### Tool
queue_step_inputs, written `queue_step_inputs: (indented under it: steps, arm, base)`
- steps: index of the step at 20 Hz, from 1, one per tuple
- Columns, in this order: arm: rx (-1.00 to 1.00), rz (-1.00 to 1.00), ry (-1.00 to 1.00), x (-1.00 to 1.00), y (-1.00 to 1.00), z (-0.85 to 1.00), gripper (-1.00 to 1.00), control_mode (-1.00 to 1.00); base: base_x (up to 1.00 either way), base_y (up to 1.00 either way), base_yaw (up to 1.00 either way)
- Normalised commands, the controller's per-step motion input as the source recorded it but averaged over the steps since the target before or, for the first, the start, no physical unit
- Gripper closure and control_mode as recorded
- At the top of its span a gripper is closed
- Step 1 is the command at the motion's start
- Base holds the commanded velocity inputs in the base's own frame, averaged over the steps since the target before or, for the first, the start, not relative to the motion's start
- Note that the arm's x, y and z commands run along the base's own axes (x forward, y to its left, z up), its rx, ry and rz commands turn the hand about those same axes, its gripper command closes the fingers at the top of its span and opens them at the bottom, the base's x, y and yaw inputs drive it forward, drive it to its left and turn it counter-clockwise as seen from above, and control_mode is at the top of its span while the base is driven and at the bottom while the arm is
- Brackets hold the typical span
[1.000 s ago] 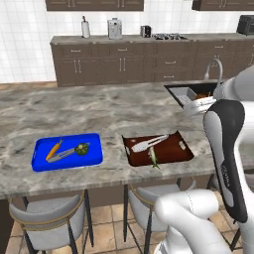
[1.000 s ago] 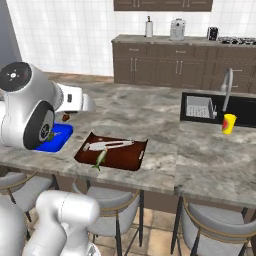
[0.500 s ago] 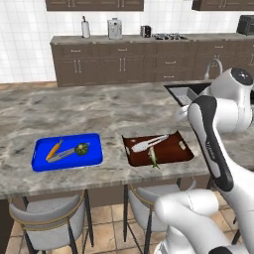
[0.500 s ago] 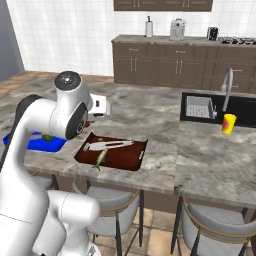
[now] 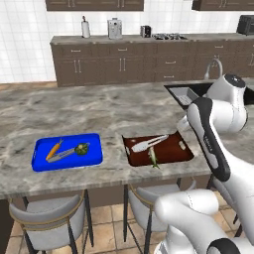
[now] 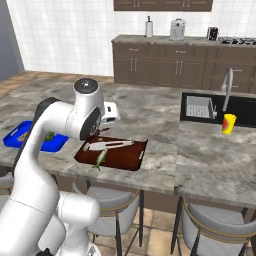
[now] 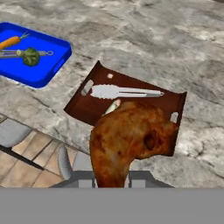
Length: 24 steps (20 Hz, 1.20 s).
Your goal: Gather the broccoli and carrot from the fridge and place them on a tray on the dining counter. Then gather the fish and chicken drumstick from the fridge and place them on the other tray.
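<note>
My gripper (image 7: 111,178) is shut on the chicken drumstick (image 7: 127,138), a browned piece that hangs above the near right part of the brown tray (image 7: 173,103). On that tray lie silver tongs (image 7: 127,92) and the small greenish fish (image 7: 112,106), which pokes over the tray's front edge (image 5: 154,158). The blue tray (image 5: 94,156) stands to its left and holds the carrot (image 5: 53,149), the broccoli (image 5: 82,148) and grey tongs. From the right base camera my hand (image 6: 111,111) hovers just behind the brown tray (image 6: 137,155).
A sink (image 6: 200,107) with a faucet is sunk into the counter to the right, and a yellow cup (image 6: 229,123) stands beside it. Grey stools (image 5: 47,221) are tucked under the counter's front edge. Dark cabinets line the far wall.
The arm has swung the hand, with the drumstick in it, across and down toward the brown tray. The trays and the food on them have not moved.
</note>
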Motion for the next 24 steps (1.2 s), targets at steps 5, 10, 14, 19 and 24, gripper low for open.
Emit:
queue_step_inputs:
  steps: [5,10,14,19,24]
  arm:
    - [-0.01,0.11,0.06,0.36,-0.36,-0.40,1.00,-1.00]
    - [-0.01,0.10,0.00,0.39,-0.32,-0.35,1.00,-1.00]
    - [-0.05,0.06,0.02,0.41,-0.13,-0.43,1.00,-1.00]
    - [-0.08,0.02,0.08,0.44,0.00,-0.47,1.00,-1.00]
    - [-0.02,0.00,0.11,0.40,0.00,-0.35,1.00,-1.00]
  base:
    - [0.00,0.00,0.00]
    - [0.00,0.00,0.00]
    - [0.00,0.00,0.00]
    - [0.00,0.00,0.00]
    - [0.00,0.00,0.00]
